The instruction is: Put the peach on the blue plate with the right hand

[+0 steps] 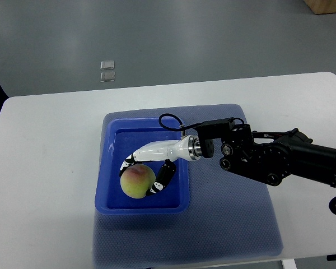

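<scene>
One peach [136,181] inside the blue plate [115,162] — low in it, near the front wall. Grasped by the right hand [149,172], fingers curled round both sides; underside contact hidden — unclear whether resting or lifted.

White table [56,145] with rounded corners, filling the lower part of the view. Beyond its far edge, smooth grey floor [213,39] with soft glare (overhead light, apparently). Two small clear squares [107,71] on the floor just past the table. Brown corner of something [327,5] far off, upper right.
</scene>
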### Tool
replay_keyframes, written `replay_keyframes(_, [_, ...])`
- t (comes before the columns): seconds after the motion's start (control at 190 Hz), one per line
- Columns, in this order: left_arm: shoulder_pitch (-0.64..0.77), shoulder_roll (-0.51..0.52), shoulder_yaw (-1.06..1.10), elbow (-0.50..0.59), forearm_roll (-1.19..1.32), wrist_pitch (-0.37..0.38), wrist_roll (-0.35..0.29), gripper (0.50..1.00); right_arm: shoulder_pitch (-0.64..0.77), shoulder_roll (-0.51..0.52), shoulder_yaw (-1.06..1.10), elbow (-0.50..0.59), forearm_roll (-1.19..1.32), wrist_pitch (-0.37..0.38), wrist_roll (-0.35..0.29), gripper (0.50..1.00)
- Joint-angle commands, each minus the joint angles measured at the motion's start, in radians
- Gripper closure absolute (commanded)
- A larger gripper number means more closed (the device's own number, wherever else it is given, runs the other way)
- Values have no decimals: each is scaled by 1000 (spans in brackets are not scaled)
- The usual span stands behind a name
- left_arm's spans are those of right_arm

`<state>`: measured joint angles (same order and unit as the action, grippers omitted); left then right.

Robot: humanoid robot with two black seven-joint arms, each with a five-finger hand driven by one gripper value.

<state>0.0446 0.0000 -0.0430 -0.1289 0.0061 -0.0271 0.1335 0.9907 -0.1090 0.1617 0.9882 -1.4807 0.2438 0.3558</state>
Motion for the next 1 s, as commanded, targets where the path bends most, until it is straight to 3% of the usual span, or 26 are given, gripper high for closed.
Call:
replay_keyframes(0.0, [0,0,0,0,0,-1,0,500,0,0,-1,-2,0,0,0,718])
replay_keyframes(0.052, [0,0,0,0,0,-1,0,500,0,0,-1,-2,0,0,0,718])
replay_keyframes(0.058, [0,0,0,0,0,1,0,500,0,-1,-1,-2,0,0,0,665])
replay_keyframes(0.121, [0,0,0,0,0,-1,0,500,0,0,1,-2,8,0,0,609])
replay_keyframes(0.22, [0,0,0,0,0,1,0,500,0,0,4,-2,19,0,0,585])
replay_keyframes(0.588, [0,0,0,0,0,-1,0,500,2,-18,33,18,68,15,20,585])
replay_keyframes(0.793, [0,0,0,0,0,-1,0,500,-7,-58,139,18,344,178,57,585])
replay_keyframes(0.992, [0,0,0,0,0,-1,0,500,-40,-80,219,-6,592,224,45,585])
